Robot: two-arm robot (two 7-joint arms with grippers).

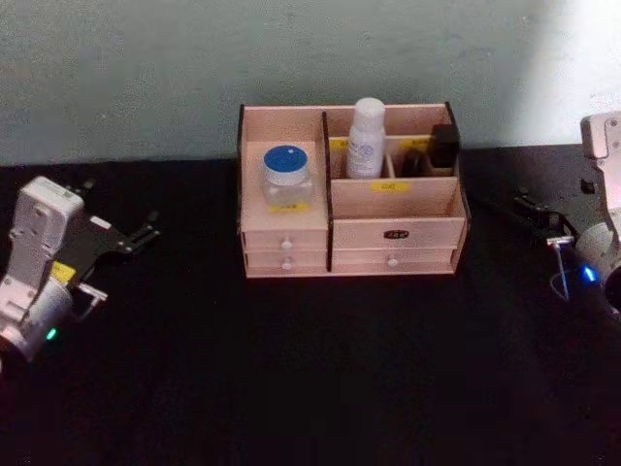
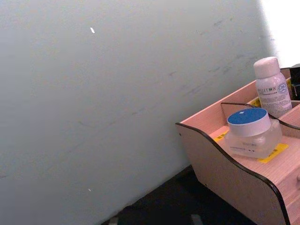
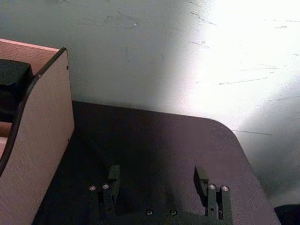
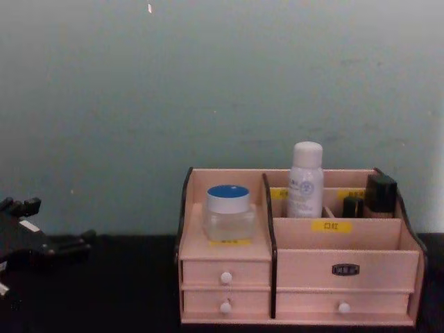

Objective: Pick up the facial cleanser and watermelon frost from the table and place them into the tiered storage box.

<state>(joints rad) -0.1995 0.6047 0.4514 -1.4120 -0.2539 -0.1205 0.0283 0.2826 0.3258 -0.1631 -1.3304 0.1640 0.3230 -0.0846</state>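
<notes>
L gripper point(image 1: 124, 239) hovers low over the black table point(image 1: 291, 388), well to the left of the tiered storage box point(image 1: 291, 238); can't tell if its fingers are apart or closed. R gripper point(image 3: 159, 180) is out at the right side of the table, fingers point(image 3: 112, 176) spread wide w/ nothing between them, just bare tabletop; the box's dark-edged side panel is off to one side of it, not touching. Both grippers well apart from the box & everything in it.

Box stands mid-table toward the back, close to the pale wall point(image 4: 208, 83). Counts: 1 box, 3 white-knobbed drawers point(image 4: 225, 277) (2 stacked on the left, 1 wider one on the right; the panel above it has a small dark plate point(image 4: 345, 269), text unreadable).

Left upper shelf holds 1 clear jar w/ a blue lid point(image 4: 228, 212), upright, on a yellow label. Lettering on its front is too small to read.

Just right of the divider, in a rear compartment, 1 white bottle w/ a white cap point(image 4: 304, 180), upright; its label has printed text I can't make out.

Far-right rear compartments: 2 dark items point(image 4: 379, 194), a taller black one & a shorter one beside it.

Yellow labels point(image 4: 331, 226) on the compartment fronts, several; the front one carries two small characters, not clearly legible
</notes>
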